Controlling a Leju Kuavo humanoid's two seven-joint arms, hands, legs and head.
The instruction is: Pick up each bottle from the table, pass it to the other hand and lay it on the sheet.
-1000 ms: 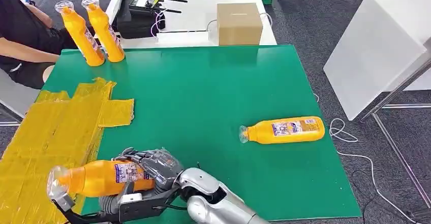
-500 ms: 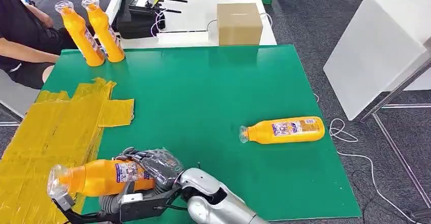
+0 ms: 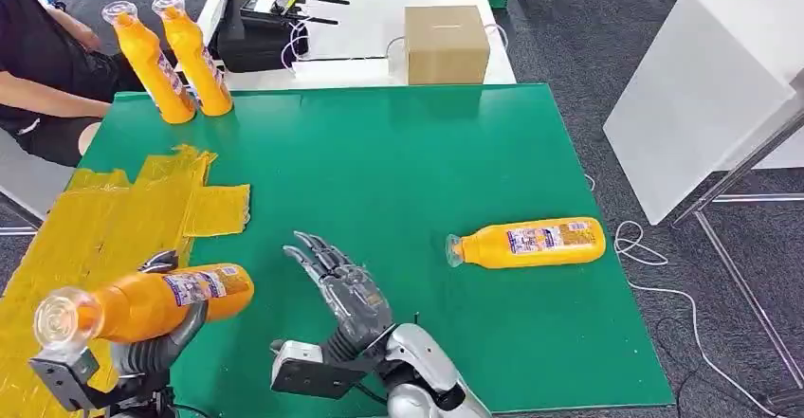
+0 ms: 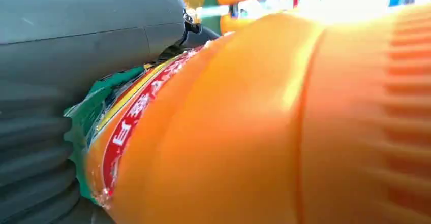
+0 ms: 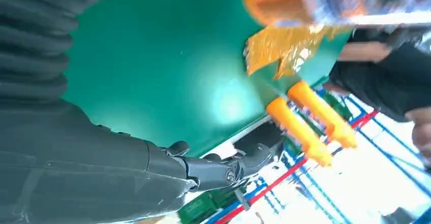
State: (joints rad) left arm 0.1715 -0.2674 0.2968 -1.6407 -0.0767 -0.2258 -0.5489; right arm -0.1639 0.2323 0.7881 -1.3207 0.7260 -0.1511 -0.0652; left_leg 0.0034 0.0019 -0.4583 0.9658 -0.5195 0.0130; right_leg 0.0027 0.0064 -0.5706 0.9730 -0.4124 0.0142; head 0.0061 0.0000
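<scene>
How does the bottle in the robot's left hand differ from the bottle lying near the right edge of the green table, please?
The held bottle is off the table in the left hand, over the yellow sheet; the lying bottle rests untouched on the green table. The held bottle tilts, its mouth toward the camera; the lying bottle is flat, its mouth toward the table's middle. Both are orange with a printed label.

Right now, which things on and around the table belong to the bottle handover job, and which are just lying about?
Part of the job:
- held orange bottle, in the left hand
- right hand, empty
- lying orange bottle
- two standing orange bottles
- yellow sheet

Lying about:
- cardboard box
- black device with cables
- seated person
</scene>
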